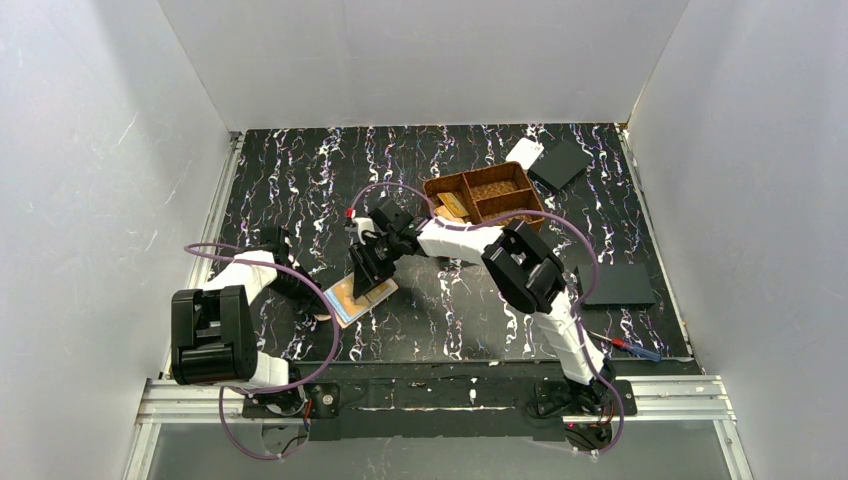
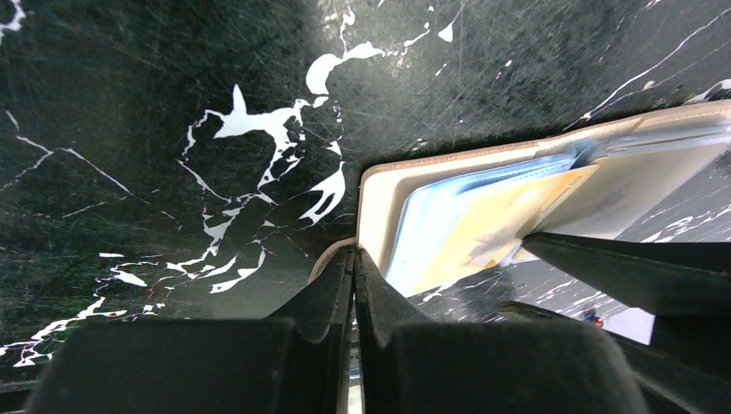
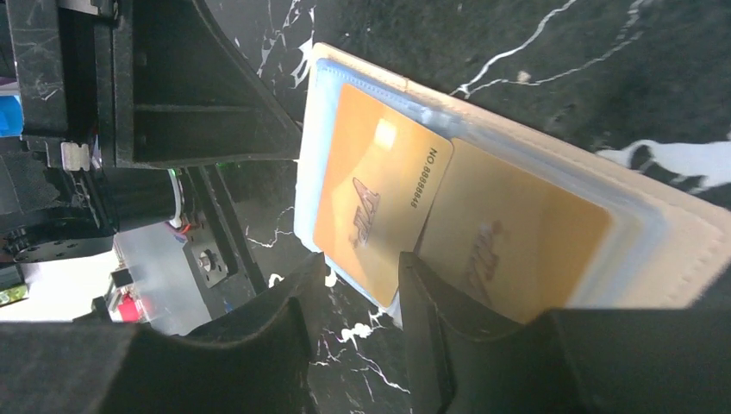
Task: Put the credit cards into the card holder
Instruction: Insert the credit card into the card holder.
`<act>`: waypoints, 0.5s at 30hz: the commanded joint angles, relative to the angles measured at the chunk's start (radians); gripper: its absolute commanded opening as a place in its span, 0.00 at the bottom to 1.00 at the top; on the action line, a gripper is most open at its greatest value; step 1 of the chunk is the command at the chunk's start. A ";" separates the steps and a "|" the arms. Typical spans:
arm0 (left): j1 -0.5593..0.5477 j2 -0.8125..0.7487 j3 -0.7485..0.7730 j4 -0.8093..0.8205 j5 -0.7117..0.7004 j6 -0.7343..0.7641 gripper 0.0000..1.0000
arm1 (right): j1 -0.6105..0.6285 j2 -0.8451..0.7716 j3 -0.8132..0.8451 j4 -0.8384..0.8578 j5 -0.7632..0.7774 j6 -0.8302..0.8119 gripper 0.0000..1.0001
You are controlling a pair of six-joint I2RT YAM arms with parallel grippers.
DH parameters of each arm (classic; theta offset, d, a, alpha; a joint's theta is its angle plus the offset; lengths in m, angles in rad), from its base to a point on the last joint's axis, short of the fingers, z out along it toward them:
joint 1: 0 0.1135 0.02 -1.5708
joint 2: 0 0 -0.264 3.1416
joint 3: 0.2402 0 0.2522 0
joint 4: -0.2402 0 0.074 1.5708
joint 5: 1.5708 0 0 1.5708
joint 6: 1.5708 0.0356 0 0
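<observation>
A: Whereabouts of the card holder (image 1: 348,300)?

B: Spread open on the worktop (image 1: 300,180), around 7 o'clock from its middle in the top view, directly under the right pincer (image 1: 372,278).

A: And the credit cards (image 3: 379,190)?

B: Two in the right wrist view. Second card (image 3: 517,246) tucked well into its sleeve at 3 o'clock. Numbered card (image 3: 371,216) seemingly only part-way in, one corner poking out toward 6 o'clock (right into the gap between that pincer's fingers). Perhaps more golden ones in the basket (image 1: 468,174) up at 1 o'clock, though too small to tell.

A: State of the right pincer?

B: Jaws apart, clamped on nothing, straddling that loose corner.

A: Left pincer (image 2: 354,254)?

B: Pressed together, apparently nipping the tan flap at the holder's 8 o'clock end to pin it down.

A: Likely trouble from here?

B: Plenty.
- Pushing the numbered card off-axis: jammed on the sleeve's lip, or bowed and sprung out.
- Closing on the corner with the plastic leaf caught too: whole leaf dragged along on retreat.
- Lifting away with a finger hooked under the card: pulled back out.
- A slipping left pinch: holder skating over the smooth worktop instead of taking the card.

A: Remedy?

B: Nudge gently, straight along the sleeve, away from the fingers.
</observation>
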 commanded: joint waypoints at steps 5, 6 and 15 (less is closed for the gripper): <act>-0.007 0.004 -0.035 0.036 0.009 -0.006 0.00 | 0.051 0.048 0.034 0.080 -0.029 0.059 0.44; -0.007 0.004 -0.035 0.036 0.009 -0.006 0.00 | 0.052 0.052 0.037 0.085 -0.030 0.061 0.44; -0.007 -0.016 -0.017 0.015 0.025 -0.003 0.00 | 0.052 0.011 0.068 0.046 -0.030 0.044 0.45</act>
